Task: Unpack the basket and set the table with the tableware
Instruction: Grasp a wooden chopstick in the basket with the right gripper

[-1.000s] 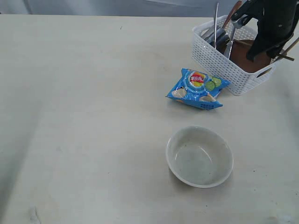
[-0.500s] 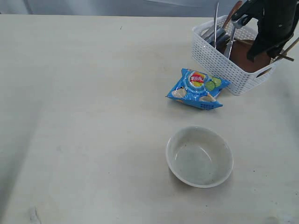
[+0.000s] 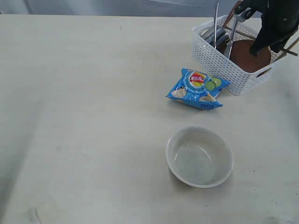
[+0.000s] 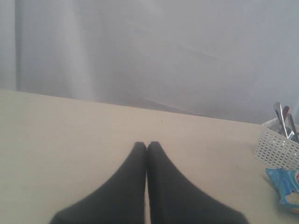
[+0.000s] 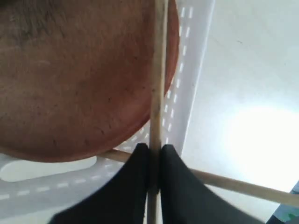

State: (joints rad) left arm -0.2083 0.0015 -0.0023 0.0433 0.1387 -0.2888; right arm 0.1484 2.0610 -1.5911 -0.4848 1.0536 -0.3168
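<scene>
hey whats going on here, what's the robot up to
The right end effector is shut on a wooden chopstick at the white basket, which holds the reddish-brown plate and some cutlery. The white bowl stands out on the table, and a blue snack bag lies beside the basket. The left end effector is shut on nothing, over bare tabletop.
</scene>
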